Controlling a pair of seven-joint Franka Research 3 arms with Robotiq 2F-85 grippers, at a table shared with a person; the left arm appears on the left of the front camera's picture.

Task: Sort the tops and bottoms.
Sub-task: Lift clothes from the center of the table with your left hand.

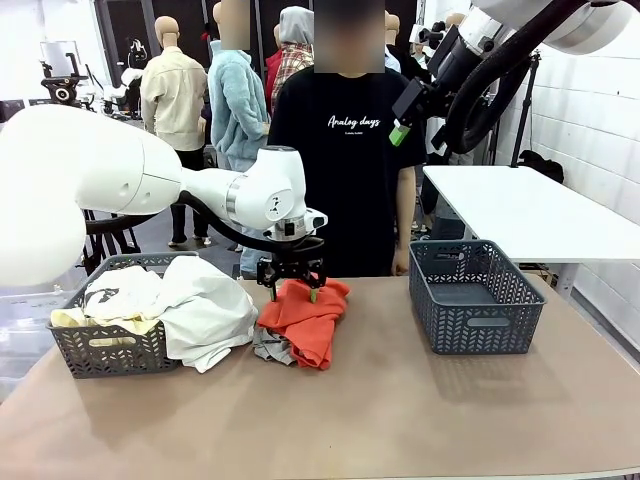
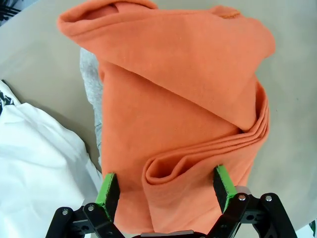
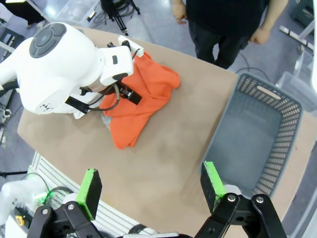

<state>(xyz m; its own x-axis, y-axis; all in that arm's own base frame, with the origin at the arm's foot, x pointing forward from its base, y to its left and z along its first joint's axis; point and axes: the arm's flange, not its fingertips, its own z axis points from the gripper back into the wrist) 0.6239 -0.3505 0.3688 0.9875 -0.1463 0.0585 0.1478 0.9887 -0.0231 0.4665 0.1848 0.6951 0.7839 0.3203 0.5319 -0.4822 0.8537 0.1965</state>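
Observation:
An orange-red garment (image 1: pixel 305 315) lies crumpled on the table's middle, on top of a grey garment (image 1: pixel 270 347). My left gripper (image 1: pixel 292 282) has come down onto its back edge. In the left wrist view the left gripper (image 2: pixel 166 186) stands open, its green pads (image 2: pixel 108 191) on either side of a rolled fold of the orange-red garment (image 2: pixel 183 99), with the grey garment (image 2: pixel 89 74) peeking out beside it. A white garment (image 1: pixel 205 312) spills from the left basket (image 1: pixel 110 352), which also holds pale yellow cloth (image 1: pixel 70 319). My right gripper (image 3: pixel 151 188) hangs open high above the table, holding nothing.
An empty grey basket (image 1: pixel 470 300) stands at the right (image 3: pixel 257 134). A person in a black T-shirt (image 1: pixel 345 150) stands at the far side, hands down. A white side table (image 1: pixel 530 210) is behind the right basket. Bare tabletop (image 1: pixel 400 410) lies in front.

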